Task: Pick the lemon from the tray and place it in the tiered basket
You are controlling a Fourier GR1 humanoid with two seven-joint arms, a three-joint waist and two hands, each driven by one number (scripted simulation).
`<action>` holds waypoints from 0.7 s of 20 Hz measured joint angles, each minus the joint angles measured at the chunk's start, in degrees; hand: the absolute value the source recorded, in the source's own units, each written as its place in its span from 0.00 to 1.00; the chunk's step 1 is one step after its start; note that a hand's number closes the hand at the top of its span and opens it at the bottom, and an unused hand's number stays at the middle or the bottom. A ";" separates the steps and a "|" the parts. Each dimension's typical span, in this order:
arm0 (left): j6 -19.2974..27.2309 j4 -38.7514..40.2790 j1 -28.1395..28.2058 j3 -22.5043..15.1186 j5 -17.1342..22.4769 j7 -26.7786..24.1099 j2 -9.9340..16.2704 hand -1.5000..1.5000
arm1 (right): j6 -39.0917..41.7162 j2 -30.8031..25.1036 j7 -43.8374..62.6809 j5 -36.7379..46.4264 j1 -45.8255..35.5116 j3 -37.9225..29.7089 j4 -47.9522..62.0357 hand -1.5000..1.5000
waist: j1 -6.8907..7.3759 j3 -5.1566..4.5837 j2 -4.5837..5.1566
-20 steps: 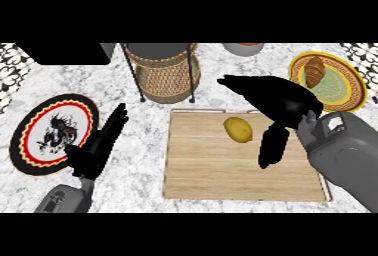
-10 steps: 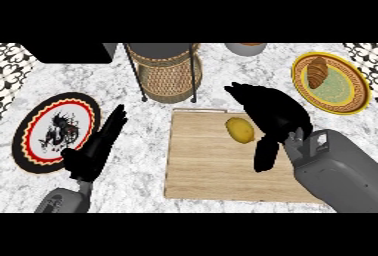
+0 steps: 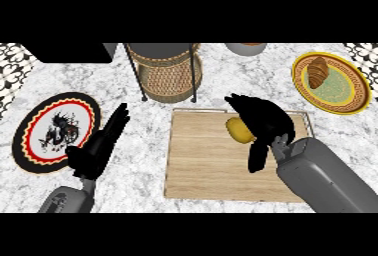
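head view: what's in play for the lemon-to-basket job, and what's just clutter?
In play: lemon, wooden tray, tiered basket, right hand curling over the lemon.

Clutter: croissant on the yellow plate, red-rimmed plate, resting left hand.

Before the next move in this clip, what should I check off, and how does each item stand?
1. Lemon on the wooden tray: ok.
2. Right robot hand over the lemon, its fingers curving round it: ok.
3. Fingers closed on the lemon: cannot tell; the hand hides much of it.
4. Lemon lifted off the tray: not yet.
5. Tiered basket behind the tray, top not covered: ok.
6. Left robot hand open beside the tray, outside the tray-to-basket line: ok.
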 measured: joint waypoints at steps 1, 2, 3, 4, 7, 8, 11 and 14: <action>0.03 -0.73 0.13 -0.11 -0.35 0.68 -0.49 0.50 | -0.04 0.78 -0.47 1.18 0.27 -0.40 0.73 0.00 | 0.01 0.00 0.00; -0.03 -0.12 -0.24 0.31 -0.74 0.43 -0.93 0.50 | 0.17 1.38 -0.84 2.10 0.22 -1.20 1.59 0.00 | 0.00 0.01 0.01; -0.35 0.40 -0.20 0.70 -1.09 0.10 -1.11 0.50 | 0.13 1.95 -1.62 3.28 0.46 -1.75 2.53 0.00 | -0.01 0.00 0.00; -1.00 0.75 -0.15 1.26 -1.23 -0.07 -0.83 0.50 | 0.10 2.43 -1.68 4.20 1.17 -2.08 2.75 0.00 | -0.03 0.00 0.00; -1.83 -0.65 1.54 1.86 -1.60 -0.55 -0.73 0.50 | -0.97 2.17 -3.76 6.85 4.55 -2.57 3.20 0.00 | -0.06 -0.01 -0.03; -2.22 -0.09 1.11 2.32 -1.81 -0.28 -0.92 0.50 | -0.64 2.23 -4.50 7.55 5.30 -3.22 3.14 0.00 | -0.09 0.01 -0.01; -2.74 -0.02 0.78 3.03 -2.67 0.18 -1.81 0.50 | -0.64 3.95 -7.21 10.18 4.99 -4.83 7.04 0.00 | -0.03 0.01 0.01; -3.37 0.38 0.96 3.77 -3.44 -0.48 -2.38 0.50 | -0.66 4.24 -10.89 11.88 4.65 -6.89 10.49 0.00 | 0.01 0.01 0.02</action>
